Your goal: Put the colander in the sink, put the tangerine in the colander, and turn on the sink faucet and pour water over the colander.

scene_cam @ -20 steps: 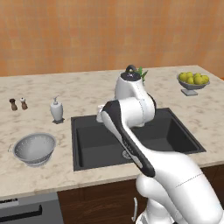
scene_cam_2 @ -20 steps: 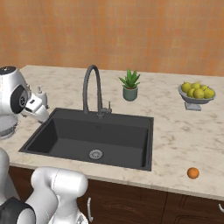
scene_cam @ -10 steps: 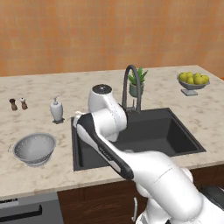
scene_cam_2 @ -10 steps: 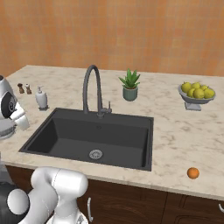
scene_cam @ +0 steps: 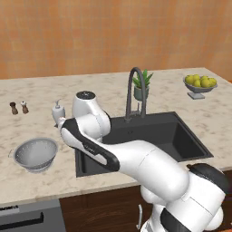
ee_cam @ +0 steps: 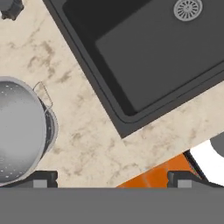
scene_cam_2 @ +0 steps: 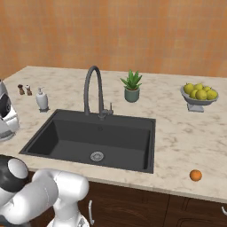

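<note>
Pincer [ee_cam: 111, 179] spread wide and grasping nothing above the marble bench [ee_cam: 92, 131], the colander [ee_cam: 19, 131] at its nine o'clock and a corner of the black sink [ee_cam: 153, 57] toward one o'clock; the tangerine [scene_cam_2: 195, 175] lies on the bench right of the basin, the faucet [scene_cam_2: 94, 91] behind it

Set into the counter [scene_cam_2: 177, 133]: sink [scene_cam_2: 95, 139], drain [scene_cam_2: 97, 155] on its floor. Behind the sink: faucet [scene_cam_2: 93, 91], with plant [scene_cam_2: 131, 86] just to its right. On the counter left of the sink: colander [scene_cam: 35, 154], near the front edge. Behind it, by the sink's back left corner: pump bottle [scene_cam: 58, 112]; further left, two shakers [scene_cam: 19, 108]. Far right at the back: fruit bowl [scene_cam_2: 199, 95]. Right of the sink near the front edge: tangerine [scene_cam_2: 195, 175], well apart from the colander.
</note>
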{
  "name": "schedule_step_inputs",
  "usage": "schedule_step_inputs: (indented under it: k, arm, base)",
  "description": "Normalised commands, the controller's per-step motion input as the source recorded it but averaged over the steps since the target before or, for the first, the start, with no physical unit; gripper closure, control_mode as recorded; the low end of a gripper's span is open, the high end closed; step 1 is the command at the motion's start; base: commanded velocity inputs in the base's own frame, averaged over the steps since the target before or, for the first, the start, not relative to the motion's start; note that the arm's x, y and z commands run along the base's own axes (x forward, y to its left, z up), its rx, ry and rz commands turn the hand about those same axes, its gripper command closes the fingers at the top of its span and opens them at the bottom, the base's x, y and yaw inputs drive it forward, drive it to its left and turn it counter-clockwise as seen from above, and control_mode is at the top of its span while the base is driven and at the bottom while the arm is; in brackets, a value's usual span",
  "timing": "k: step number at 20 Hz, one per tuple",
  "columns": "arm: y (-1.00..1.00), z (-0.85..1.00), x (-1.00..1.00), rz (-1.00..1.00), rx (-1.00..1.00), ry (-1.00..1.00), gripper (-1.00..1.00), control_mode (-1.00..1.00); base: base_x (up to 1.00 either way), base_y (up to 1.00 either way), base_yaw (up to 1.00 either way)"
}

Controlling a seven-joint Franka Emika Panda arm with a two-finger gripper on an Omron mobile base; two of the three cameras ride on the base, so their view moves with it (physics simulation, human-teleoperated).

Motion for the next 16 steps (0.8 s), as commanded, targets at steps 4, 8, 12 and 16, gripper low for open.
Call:
schedule_step_inputs:
  k: [4,8,12,16]
  arm:
    - [0.52,-0.33,0.31,0.0,0.03,0.0,-1.0,-1.0]
    - [0.47,-0.48,0.23,0.0,0.07,0.04,-1.0,-1.0]
    - [0.32,-0.31,0.3,0.0,0.03,0.03,-1.0,-1.0]
    - [0.25,-0.22,0.29,0.0,0.0,0.03,-1.0,-1.0]
  base:
    - [0.0,0.0,0.0]
    - [0.0,0.0,0.0]
    - [0.0,0.0,0.0]
    - [0.0,0.0,0.0]
